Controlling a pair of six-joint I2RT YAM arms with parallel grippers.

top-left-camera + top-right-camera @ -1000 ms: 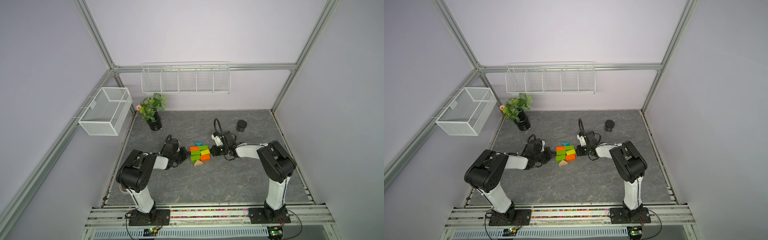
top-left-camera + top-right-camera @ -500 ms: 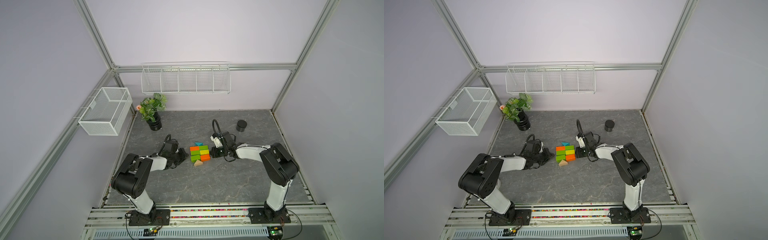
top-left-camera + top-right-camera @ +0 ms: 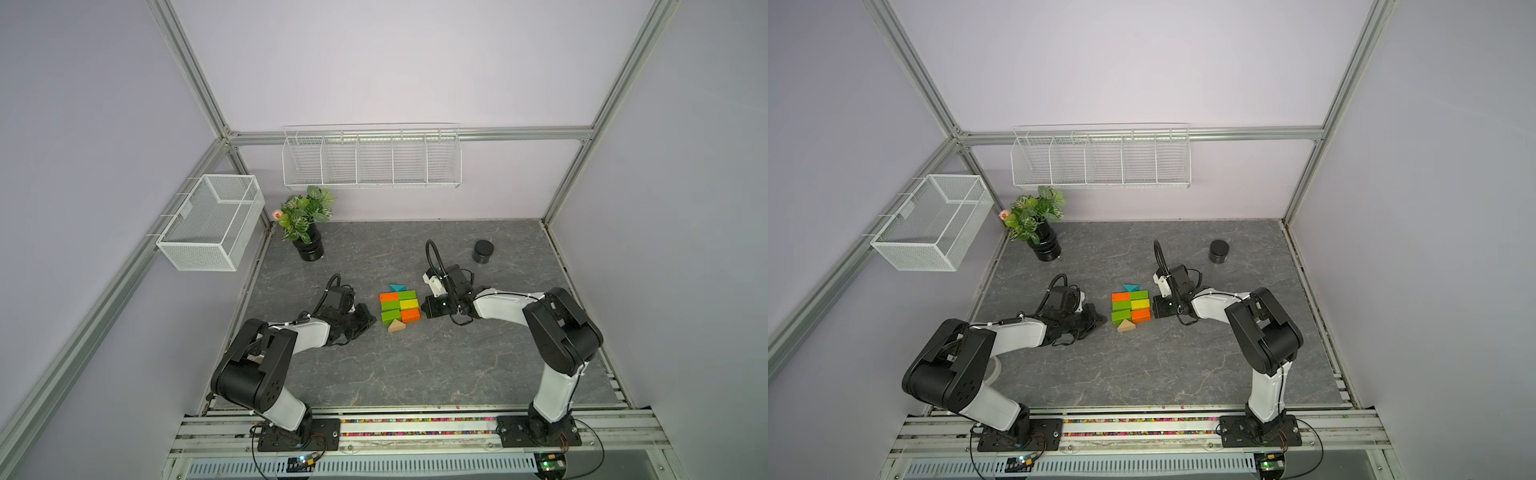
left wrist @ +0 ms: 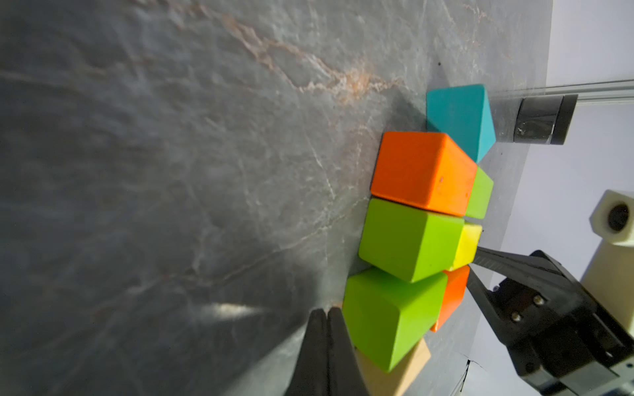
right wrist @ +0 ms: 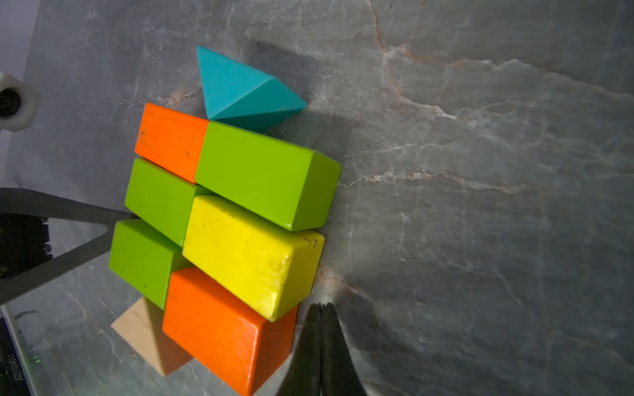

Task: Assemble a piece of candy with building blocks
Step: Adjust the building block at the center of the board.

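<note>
Eight wooden building blocks [image 3: 399, 306]: probably light, rigid, slick-painted; pinch across flat sides. Closed, empty: left end effector [image 4: 325, 313], right end effector [image 5: 320, 308].

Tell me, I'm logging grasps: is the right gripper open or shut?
Shut. The right gripper is closed tip to tip, holding nothing, beside the yellow brick.

Green, orange and yellow bricks [image 3: 400, 306] lie packed flat, teal triangle [image 3: 397, 287] and tan triangle [image 3: 396, 326] at opposite ends.

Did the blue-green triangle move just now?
No. The teal triangle sits in the same spot, equally far from the black jar as before.
</note>
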